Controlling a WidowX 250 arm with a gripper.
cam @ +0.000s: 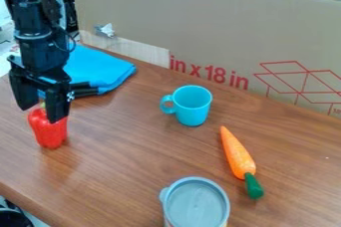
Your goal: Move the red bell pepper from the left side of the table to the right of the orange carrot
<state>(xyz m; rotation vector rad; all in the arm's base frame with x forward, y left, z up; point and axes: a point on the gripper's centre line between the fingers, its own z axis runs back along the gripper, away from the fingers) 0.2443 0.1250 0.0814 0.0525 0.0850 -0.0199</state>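
Note:
At the left of the camera view, the black gripper (41,110) hangs over the table with its two fingers spread apart. Just below it is a red bell pepper (49,132), upright, with its green stem between the fingers. The right finger overlaps the pepper's top in the view; whether it touches is unclear. A turquoise cup (192,105) stands near the middle, its handle facing left. To its lower right lies an orange carrot (237,154) with a green end toward the front.
A grey-lidded container (196,205) stands at the front edge of the view. Behind the gripper lies a folded blue cloth (100,67) with a black item along its edge. A large cardboard panel (200,29) closes off the table's back, and the wooden table's (126,171) edge runs along the lower left.

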